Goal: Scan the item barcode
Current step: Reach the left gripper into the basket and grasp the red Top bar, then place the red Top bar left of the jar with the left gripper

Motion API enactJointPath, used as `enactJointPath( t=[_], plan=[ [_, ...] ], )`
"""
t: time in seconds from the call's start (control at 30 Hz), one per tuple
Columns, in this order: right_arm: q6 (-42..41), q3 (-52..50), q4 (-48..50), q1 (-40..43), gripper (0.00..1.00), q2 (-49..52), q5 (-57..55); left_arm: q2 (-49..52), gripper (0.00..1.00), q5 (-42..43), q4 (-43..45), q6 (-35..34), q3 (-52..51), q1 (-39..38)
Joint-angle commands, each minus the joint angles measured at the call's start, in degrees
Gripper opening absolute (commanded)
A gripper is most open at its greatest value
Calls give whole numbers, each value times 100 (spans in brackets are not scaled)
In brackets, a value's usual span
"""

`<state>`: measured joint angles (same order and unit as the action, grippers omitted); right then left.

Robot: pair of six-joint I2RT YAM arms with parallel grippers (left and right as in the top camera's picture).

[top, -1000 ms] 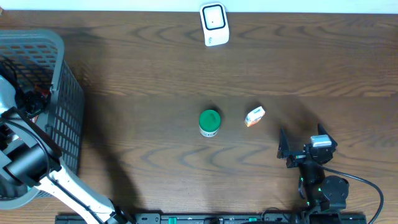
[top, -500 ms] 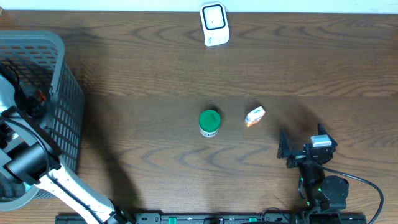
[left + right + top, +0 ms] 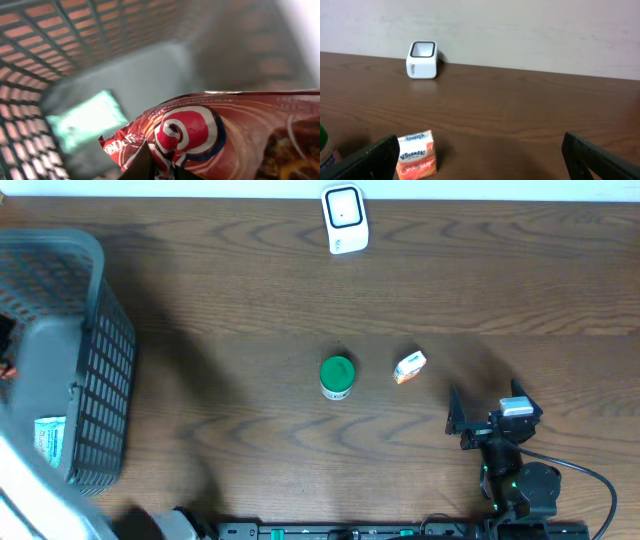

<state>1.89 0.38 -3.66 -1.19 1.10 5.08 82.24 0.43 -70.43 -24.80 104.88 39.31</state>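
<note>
the left wrist view looks down into the gray mesh basket (image 3: 30,30), where the left fingers (image 3: 142,167) are closed at the lower edge of the frame, pinching the edge of a red snack bag (image 3: 210,135) with a white and blue swirl on it. the bag fills the right half of that view, above the basket floor, and a pale green packet (image 3: 87,120) lies on the floor behind it. from overhead the bag cannot be made out. only the basket at the left end of the counter (image 3: 250,300) shows, with the pale packet inside it and a blurred white stretch of the left arm at the lower left corner. the overhead view alone gives the layout. the white scanner (image 3: 343,218) stands at the far edge, a green-lidded jar (image 3: 337,377) is at mid-counter, a small tissue pack (image 3: 410,367) lies just to its right, and the right arm is near the front right, well apart from all three. the right wrist view shows the right fingers (image 3: 370,159) spread wide and holding nothing. the tissue pack stands just inside the left-hand finger. the scanner sits far back by the pale wall (image 3: 520,25), its dark window facing up. the tissue pack's brand lettering can be read here but not from above.
</note>
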Motion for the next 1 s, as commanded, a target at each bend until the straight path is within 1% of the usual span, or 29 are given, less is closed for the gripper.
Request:
enactJointPath(
  t=[0.0, 0.07, 0.13, 0.23, 0.33, 0.37, 0.43, 0.5, 0.53, 0.6, 0.67, 0.73, 0.77, 0.9, 0.93, 0.97],
  plan=[
    [-79, -7, -24, 35, 99, -9, -28, -949, 7, 1606, -160, -739, -22, -247],
    [-76, -7, -24, 35, 99, -9, -28, -1460, 7, 1956, -153, -743, -70, -695],
    [-76, -7, -24, 35, 99, -9, -28, -1838, 7, 1963, -133, -732, -160, -1355],
    [-76, -7, -24, 35, 99, -9, -28, -2151, 7, 1893, 42, -584, -461, -2387],
    [-79, -7, -24, 35, 99, -9, -28, -2212, 7, 1451, 153, -570, -914, -3314],
    [-76, -7, -24, 35, 99, -9, -28, -2175, 8, 1198, 221, -570, -1233, -3746],
    [-79, -7, -24, 35, 99, -9, -28, -2079, 7, 957, 372, -573, -1696, -4218],
    [-79, -7, -24, 35, 99, -9, -28, -1840, 7, 835, 656, -573, -2422, -4787],
    [-79, -7, -24, 35, 99, -9, -28, -1582, 7, 734, 933, -597, -2957, -5128],
    [-79, -7, -24, 35, 99, -9, -28, -1189, 7, 645, 1294, -647, -3521, -5429],
    [-79, -7, -24, 35, 99, -9, -28, -693, 7, 590, 1615, -863, -3960, -5639],
    [-76, -7, -24, 35, 99, -9, -26, -118, 7, 592, 1954, -984, -4273, -5801],
    [-79, -7, -24, 35, 99, -9, -28, 361, 7, 595, 2168, -986, -4406, -5914],
    [-79, -7, -24, 35, 99, -9, -28, 1290, 7, 595, 2369, -1108, -4433, -6148],
    [-79, -7, -24, 35, 99, -9, -28, 1515, 15, 597, 2518, -1106, -4428, -6247],
    [-76, -7, -24, 35, 99, -9, -28, 1550, 29, 597, 2555, -1106, -4415, -6286]
  ],
)
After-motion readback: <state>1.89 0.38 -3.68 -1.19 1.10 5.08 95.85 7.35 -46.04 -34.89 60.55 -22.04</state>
